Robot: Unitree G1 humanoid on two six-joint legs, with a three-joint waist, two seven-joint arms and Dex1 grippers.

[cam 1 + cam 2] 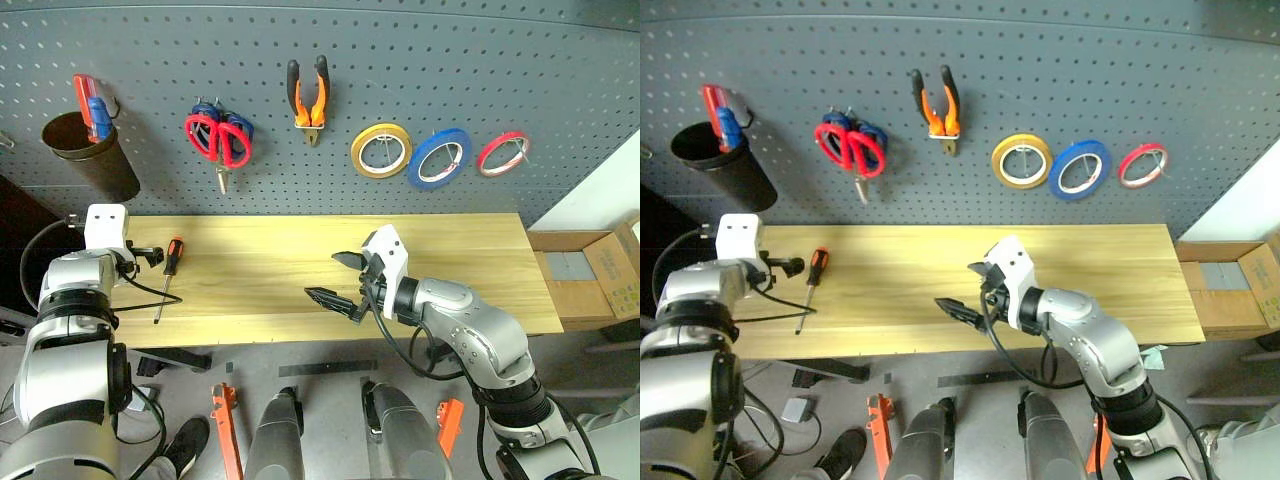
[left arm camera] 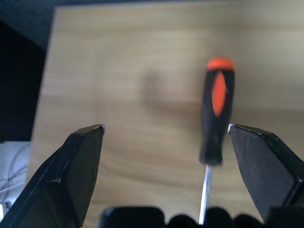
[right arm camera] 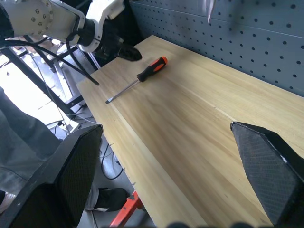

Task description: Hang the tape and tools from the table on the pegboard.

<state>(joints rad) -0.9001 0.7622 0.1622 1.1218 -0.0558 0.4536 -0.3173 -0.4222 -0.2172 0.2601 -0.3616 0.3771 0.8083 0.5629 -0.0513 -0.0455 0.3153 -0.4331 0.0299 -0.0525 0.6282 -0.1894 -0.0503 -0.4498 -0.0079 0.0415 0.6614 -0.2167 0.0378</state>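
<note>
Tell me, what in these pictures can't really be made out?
- Inside of the black cup on the pegboard: head views, its own rim hides how far the red and blue handles reach down.
- Blue-handled scissors: head views, mostly behind the red scissors.
- Screwdriver tip: left wrist view, cut off by the gripper's base.
- Cardboard box: head views, cut by the edge.
</note>
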